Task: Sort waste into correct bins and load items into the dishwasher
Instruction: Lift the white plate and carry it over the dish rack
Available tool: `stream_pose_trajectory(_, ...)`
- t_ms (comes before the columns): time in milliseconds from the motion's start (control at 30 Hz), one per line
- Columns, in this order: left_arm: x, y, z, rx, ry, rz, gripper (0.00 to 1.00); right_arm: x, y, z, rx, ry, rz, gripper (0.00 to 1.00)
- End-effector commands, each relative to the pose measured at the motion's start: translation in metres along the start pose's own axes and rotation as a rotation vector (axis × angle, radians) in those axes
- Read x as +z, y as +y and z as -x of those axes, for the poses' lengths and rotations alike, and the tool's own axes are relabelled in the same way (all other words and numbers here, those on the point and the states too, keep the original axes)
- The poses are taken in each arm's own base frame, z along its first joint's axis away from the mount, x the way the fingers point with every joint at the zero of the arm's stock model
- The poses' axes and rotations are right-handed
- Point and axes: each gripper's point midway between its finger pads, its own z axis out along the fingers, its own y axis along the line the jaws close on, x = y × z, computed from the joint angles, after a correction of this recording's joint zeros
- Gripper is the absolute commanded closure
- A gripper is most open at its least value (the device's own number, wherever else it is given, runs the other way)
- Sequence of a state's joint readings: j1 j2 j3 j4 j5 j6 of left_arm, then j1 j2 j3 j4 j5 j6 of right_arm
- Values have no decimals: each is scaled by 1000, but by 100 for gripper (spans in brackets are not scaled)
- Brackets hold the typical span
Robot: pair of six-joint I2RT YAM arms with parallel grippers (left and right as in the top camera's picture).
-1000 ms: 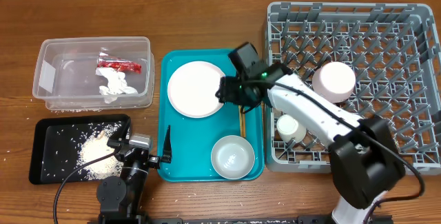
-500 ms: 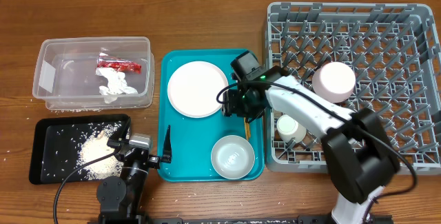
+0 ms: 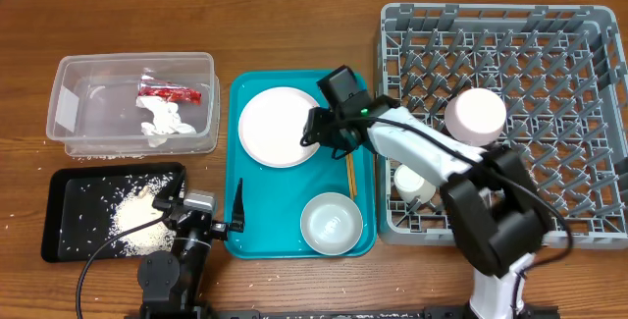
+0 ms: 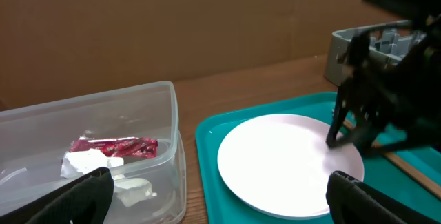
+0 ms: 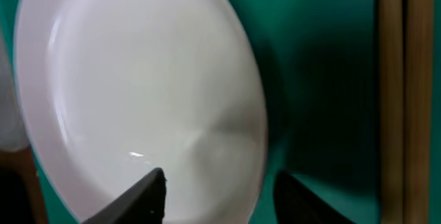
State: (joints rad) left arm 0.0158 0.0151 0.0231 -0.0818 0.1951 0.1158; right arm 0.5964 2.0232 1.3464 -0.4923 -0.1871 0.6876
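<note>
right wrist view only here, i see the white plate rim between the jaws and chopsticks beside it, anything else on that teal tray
Observer: Yes, a white bowl sits at the near end of the teal tray, apart from the plate.
Operator: room in the rack
Observer: The grey rack shows a pale-pink dish and a small white cup, both toward the teal tray's side; most pegs stand bare.
Operator: and the other side
Observer: The left arm rests beside the black tray, jaws open and empty.

The left pincer (image 3: 236, 211) sits near, jaws wide apart; the right pincer (image 3: 312, 132) reaches left, tilted down, jaws partly spread.
</note>
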Motion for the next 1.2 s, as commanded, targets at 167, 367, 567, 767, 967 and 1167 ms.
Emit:
stream_pose_trajectory(167, 0, 0, -1, 19, -6, 0, 0, 4, -8, -8, 34, 37, -35, 95)
stream_pose_trajectory(367, 0, 0, -1, 19, -6, 0, 0, -62, 14, 26, -44, -92, 52, 96)
stream_pose_trajectory(567, 0, 0, -1, 19, -6, 1, 0, -186, -10, 80, -40, -447, -59, 96)
stream_pose_trajectory(767, 0, 0, -1, 19, -6, 0, 0, -317, -132, 125, 47, -892, -750, 96)
stream_pose_trajectory(967, 0, 0, -1, 19, -6, 0, 0, -350, -165, 140, 26, -960, -1039, 96)
stream_pose_trajectory(1167, 0, 0, -1, 19, -6, 0, 0, -325, -172, 152, -53, -894, -1127, 96)
